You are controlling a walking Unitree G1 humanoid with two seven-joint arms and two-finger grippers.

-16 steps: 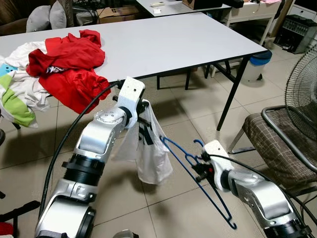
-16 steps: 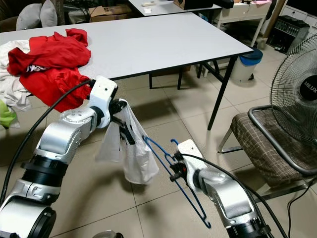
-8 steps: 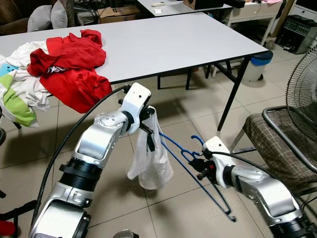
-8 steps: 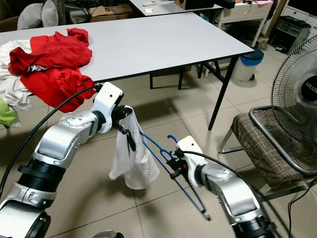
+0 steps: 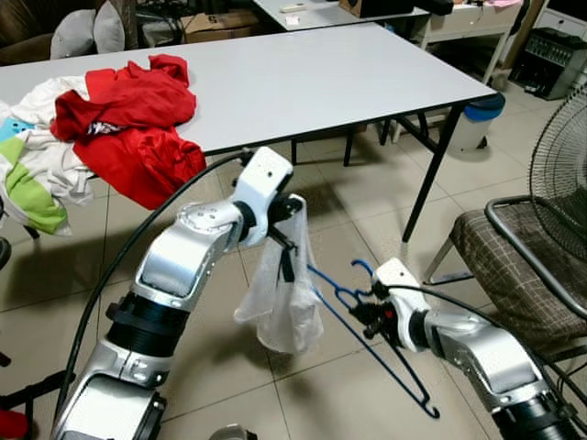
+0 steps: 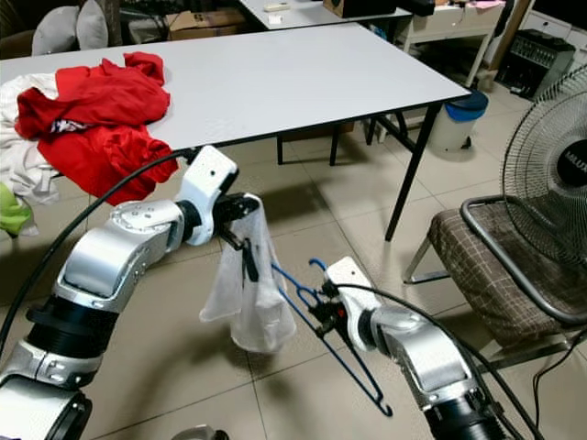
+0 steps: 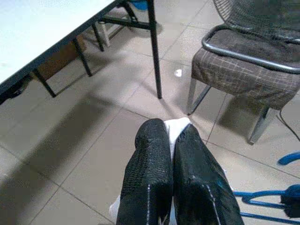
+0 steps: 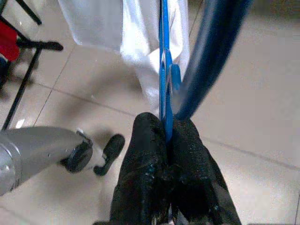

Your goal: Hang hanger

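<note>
Eye views: left pincer clamps thin white garment, limp and light, hanging over the floor by the desk. Right pincer grips blue hanger near its hook; thin, stiff, probably slippery.

Left wrist: fingers pinch cloth.

Right wrist: fingers closed on hanger wire. A bin stands by the table.

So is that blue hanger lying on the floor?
No, the right gripper holds the blue hanger up in the air, next to the white garment pinched by the left gripper.
</note>
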